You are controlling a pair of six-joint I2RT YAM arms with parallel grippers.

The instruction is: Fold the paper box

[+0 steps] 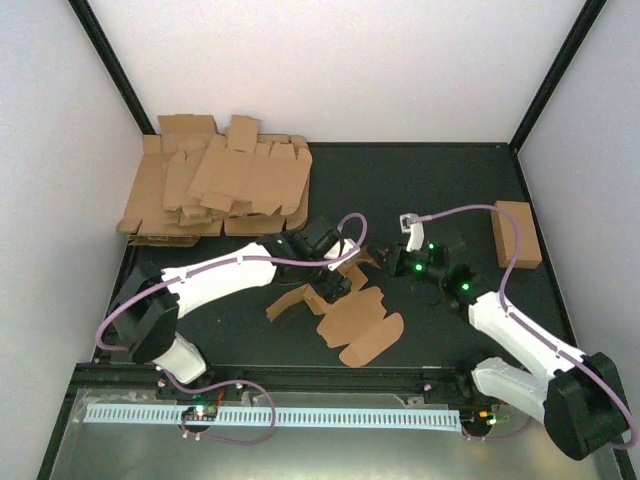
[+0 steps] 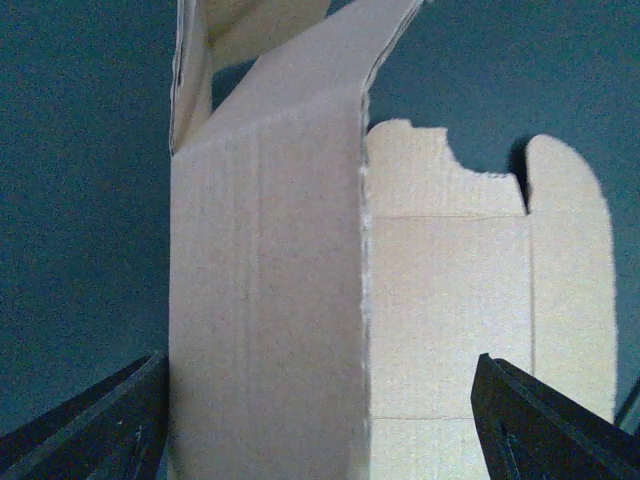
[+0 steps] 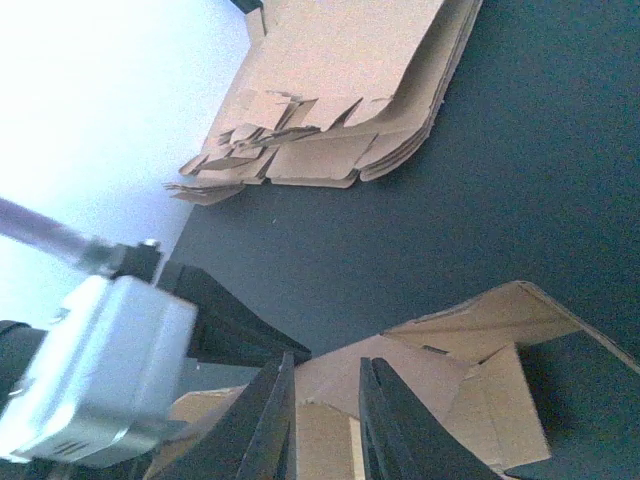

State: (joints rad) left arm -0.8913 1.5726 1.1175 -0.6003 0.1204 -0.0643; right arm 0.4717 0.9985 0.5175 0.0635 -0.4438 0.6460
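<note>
Brown cardboard, the paper box (image 1: 362, 325) lies between the arms, long axis across them, a raised panel inside the wide-spread left gripper (image 2: 320, 400); whether the near-closed right gripper (image 3: 325, 410) pinches it is unclear.

A heap of flat blanks (image 1: 215, 190) sits far left, a seemingly closed carton (image 1: 517, 235) far right.

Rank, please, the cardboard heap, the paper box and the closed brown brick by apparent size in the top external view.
1. cardboard heap, clearly largest
2. paper box
3. closed brown brick, smallest
</note>
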